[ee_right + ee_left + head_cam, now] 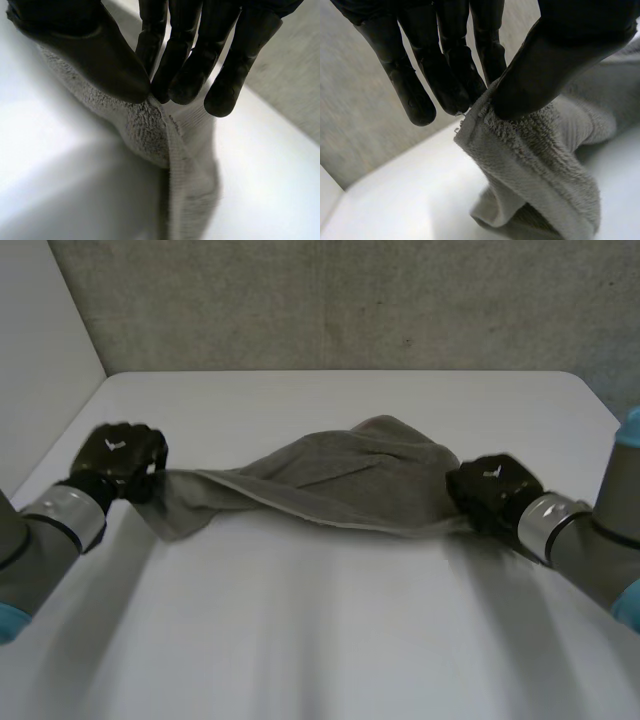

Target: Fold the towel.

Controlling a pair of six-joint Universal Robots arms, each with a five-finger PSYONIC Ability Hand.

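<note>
Evidently mid-fold, the left hand (120, 455) and right hand (492, 485) each pinch an end of the towel (340, 475), stretched across the middle of the counter (320, 640), so the next move probably needs both ends carried over together.

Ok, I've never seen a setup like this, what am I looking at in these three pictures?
It's a two-armed robot at a white table. The wide picture comes from a camera behind and between the arms, looking down. The two close-ups come from cameras on each wrist, looking along the palm. A grey towel lies bunched on the table. The black left hand pinches one end between thumb and fingers, raised a little; the right hand pinches the opposite end the same way.
</note>
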